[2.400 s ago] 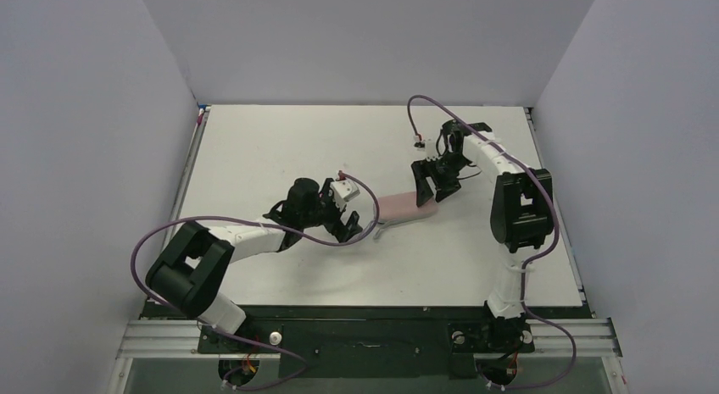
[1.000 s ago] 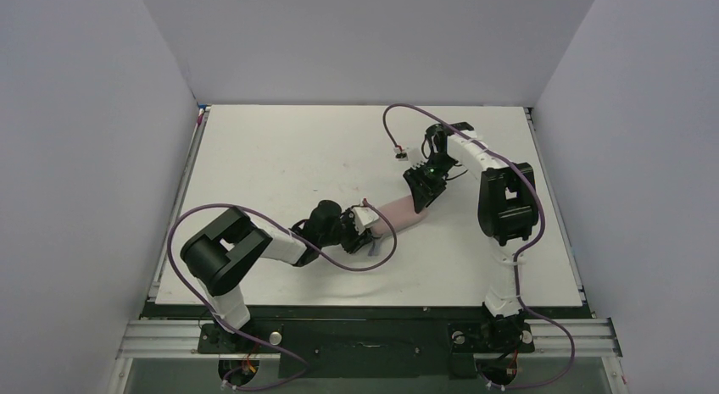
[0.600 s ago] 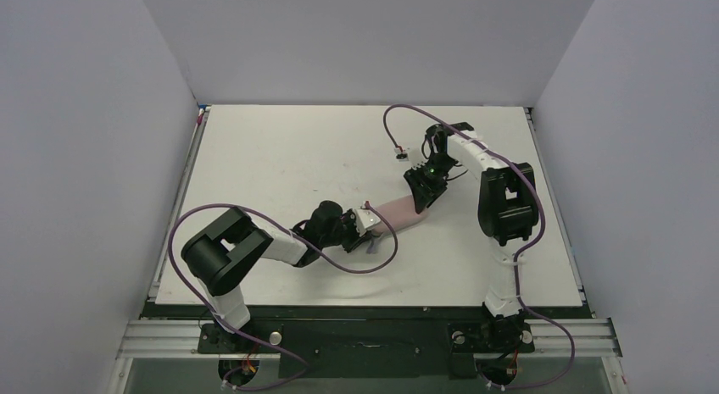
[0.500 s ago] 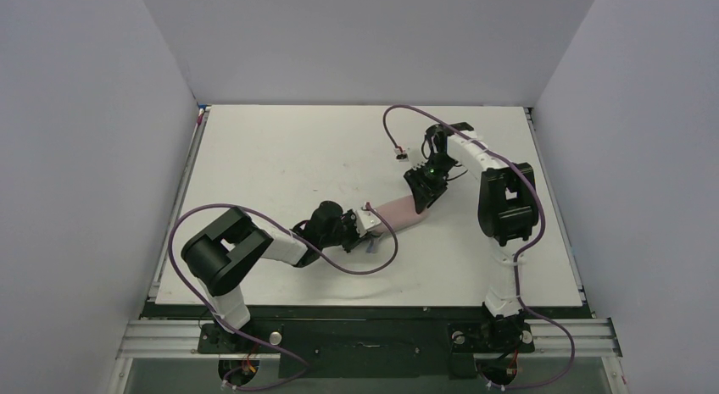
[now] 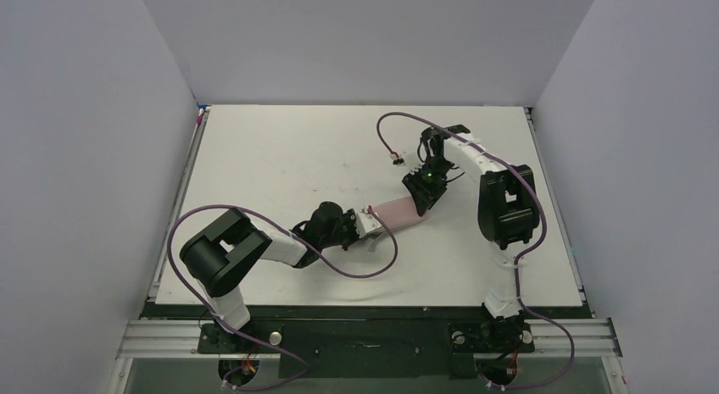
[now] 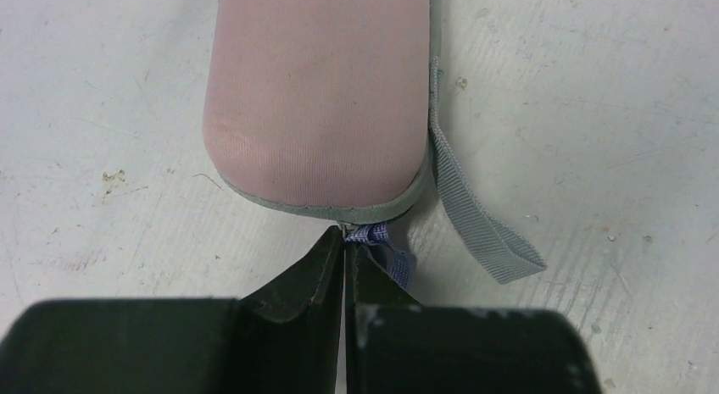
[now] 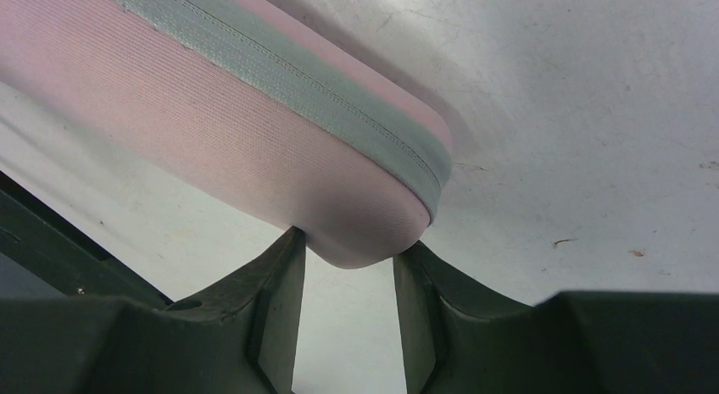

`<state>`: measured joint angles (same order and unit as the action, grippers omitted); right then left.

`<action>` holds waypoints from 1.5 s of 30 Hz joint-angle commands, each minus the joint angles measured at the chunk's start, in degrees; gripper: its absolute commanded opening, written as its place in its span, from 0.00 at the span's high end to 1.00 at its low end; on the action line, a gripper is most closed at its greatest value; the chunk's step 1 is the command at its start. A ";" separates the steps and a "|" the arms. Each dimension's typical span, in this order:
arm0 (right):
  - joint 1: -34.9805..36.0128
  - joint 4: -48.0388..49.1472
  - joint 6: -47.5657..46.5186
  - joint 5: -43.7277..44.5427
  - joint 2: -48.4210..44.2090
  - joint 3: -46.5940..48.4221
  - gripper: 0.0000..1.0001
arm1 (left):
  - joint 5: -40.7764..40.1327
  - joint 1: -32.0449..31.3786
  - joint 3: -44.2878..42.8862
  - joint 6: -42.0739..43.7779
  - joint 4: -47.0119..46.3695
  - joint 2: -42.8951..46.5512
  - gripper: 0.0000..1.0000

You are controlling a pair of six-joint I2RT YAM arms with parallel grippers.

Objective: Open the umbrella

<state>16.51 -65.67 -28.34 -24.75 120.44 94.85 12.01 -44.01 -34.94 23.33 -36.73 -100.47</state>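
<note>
A pale pink oval case [image 5: 397, 211] with a grey zip band lies on the white table. No umbrella canopy, shaft or handle shows in any view. My left gripper [image 5: 365, 226] is at the case's near end. In the left wrist view it [image 6: 346, 241] is shut on a small blue zip pull tab [image 6: 375, 235] at the case's [image 6: 318, 97] rim. My right gripper [image 5: 420, 189] is at the far end. In the right wrist view it [image 7: 343, 246] has both fingertips pressed against the sides of the case's [image 7: 212, 114] rounded end.
A loose grey strap [image 6: 479, 220] trails from the case onto the table beside the left fingers. Purple cables loop off both arms, one [image 5: 373, 267] lying in front of the case. Grey walls close the table's left, back and right sides.
2.4 s ago only the left gripper stood off the case. The left arm has since swung to its near end and the right closed on the far end. Over the last second both barely moved.
</note>
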 commanded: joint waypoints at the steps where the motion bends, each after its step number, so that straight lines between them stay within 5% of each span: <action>1: 0.50 3.88 -5.43 10.75 2.89 -2.91 1.00 | -3.28 1.06 1.31 1.83 -1.69 2.47 1.00; 5: -0.45 2.92 0.24 7.63 2.59 1.44 0.86 | -1.40 0.94 1.13 0.60 -1.10 2.75 1.00; 8: -2.33 2.58 8.31 1.38 1.00 4.66 0.64 | -1.03 0.20 -1.09 -3.77 0.63 1.83 1.00; 9: -2.70 2.66 10.78 -1.72 0.53 4.76 0.50 | -1.29 -0.04 -1.75 -5.35 0.68 1.32 1.00; 11: -3.60 2.91 14.46 -4.26 -0.48 4.52 0.41 | -1.71 -0.86 -2.23 -7.07 0.57 0.76 1.00; 22: -4.51 10.55 26.46 -7.63 -4.60 -3.00 0.23 | -2.18 -5.04 -3.57 -10.24 -0.42 -0.78 1.00; 39: -2.71 16.89 39.94 -20.51 -2.29 -6.75 0.22 | -3.61 -5.83 -4.11 -11.94 0.57 -2.28 1.00; 45: 0.92 21.17 50.69 -14.52 -3.82 -10.84 0.20 | -3.09 -5.83 -5.38 -11.83 0.81 -3.27 1.00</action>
<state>14.15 -48.40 14.63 -42.41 119.77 85.34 9.19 -49.74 -37.91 12.21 -34.94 -102.17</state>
